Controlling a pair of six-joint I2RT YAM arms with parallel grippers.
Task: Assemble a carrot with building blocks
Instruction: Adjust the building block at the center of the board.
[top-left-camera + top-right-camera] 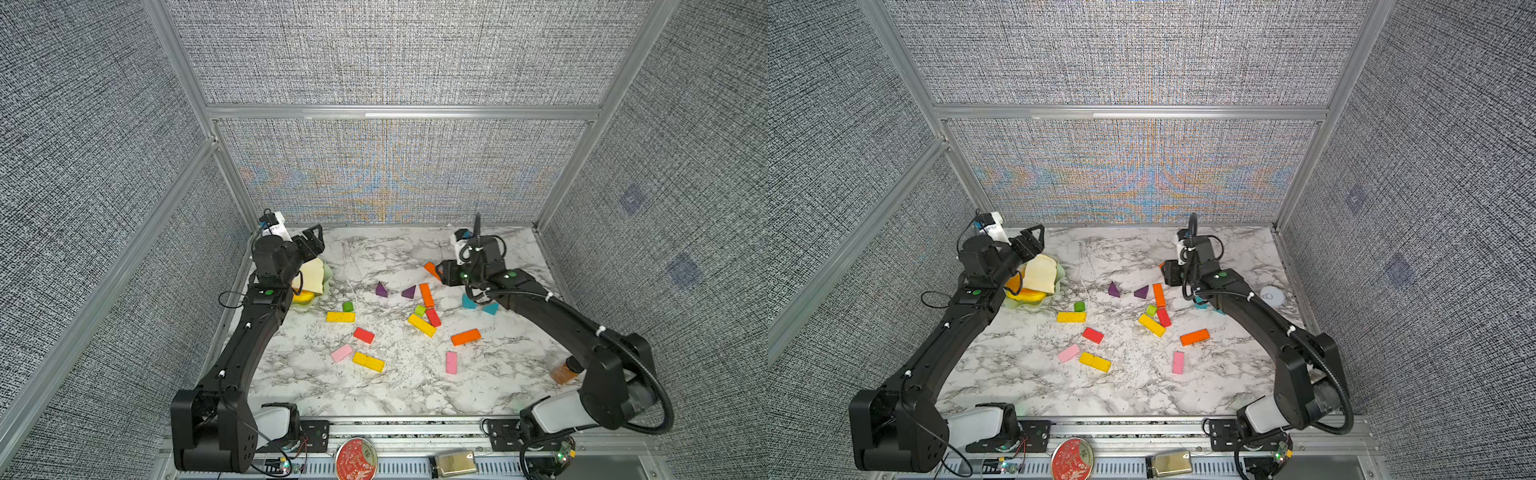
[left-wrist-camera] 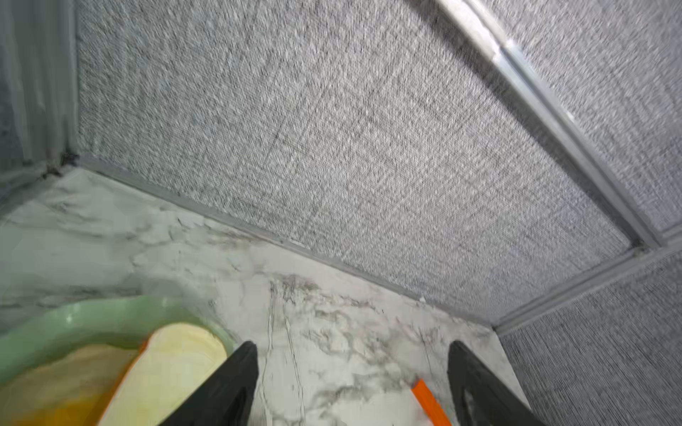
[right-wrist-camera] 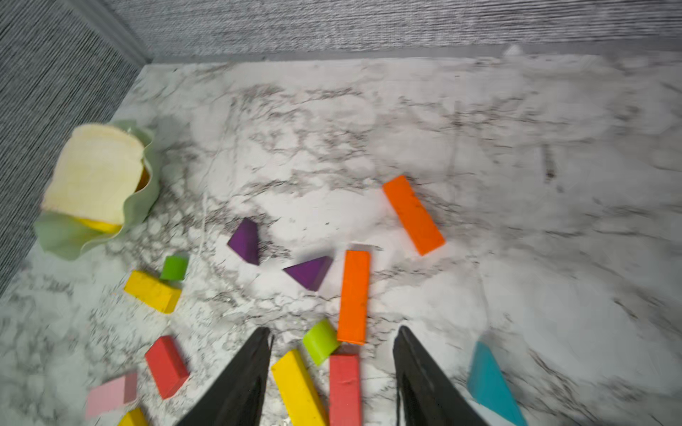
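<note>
Checking both top views: left gripper (image 1: 313, 239) sat raised just past the green plate (image 1: 328, 272) and bread slice (image 1: 313, 276), jaws apart, empty. Right gripper (image 1: 1169, 272) hung over the blocks, with the lone orange bar (image 1: 431, 270) just beside it. Carrot not started: orange bars and green stubs lay scattered, none joined.

Left wrist view: fingers (image 2: 236, 383) spread, nothing between. Plate rim close beside one finger, lone orange bar ahead of the hand. Risk: descending here would likely clip the plate or bread and shove it.

Right wrist view: right gripper open, holding nothing. Just ahead of its tips the lime stub (image 3: 320, 346) touched the clustered orange bar (image 3: 354, 297). Red bar (image 3: 345, 387) and yellow bar (image 3: 299, 387) lay under the gap between the fingers. Risk: closing there would probably trap two blocks or kick the stub away. Teal triangle (image 3: 492, 383) beside one finger could get swept. Both arms reaching for the lone orange bar might collide.
</note>
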